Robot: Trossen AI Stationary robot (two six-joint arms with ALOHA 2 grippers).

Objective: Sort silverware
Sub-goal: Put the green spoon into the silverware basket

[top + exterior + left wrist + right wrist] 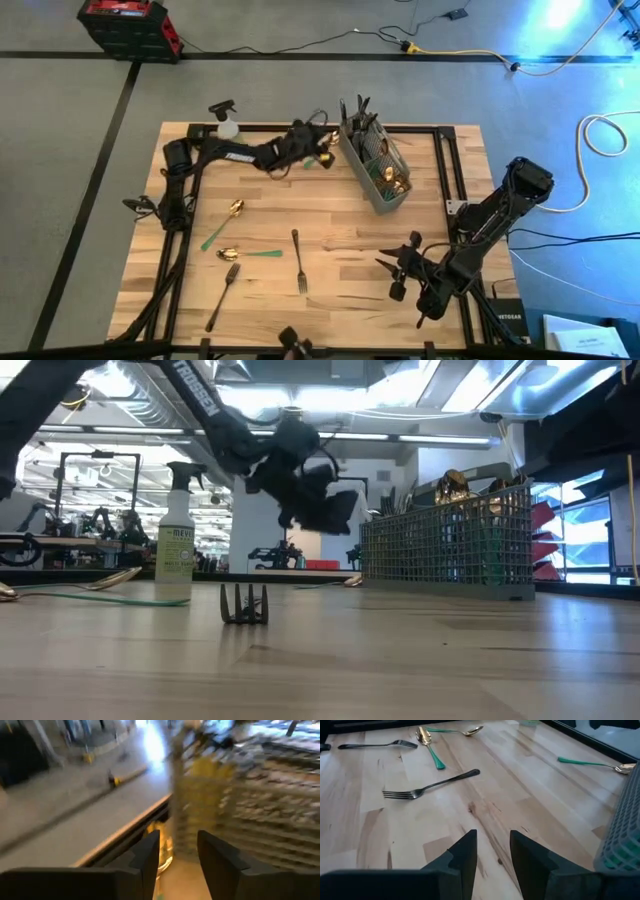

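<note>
Silverware split: some already upright in the mesh caddy [378, 165], four loose pieces mid-surface. Your left claw [318, 143] hangs just beside the caddy's near end, fingers parted, a gold-bowled spoon [325, 159] right beneath them; whether it grips that spoon, you cannot tell. Black fork [427, 785] lies well ahead of your right claw [492, 851], which waits open and empty.

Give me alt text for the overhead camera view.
Five utensils lie loose on a wooden table: three green-handled spoons and two dark forks. The left gripper reaches beside a mesh caddy; the right gripper waits.
</note>
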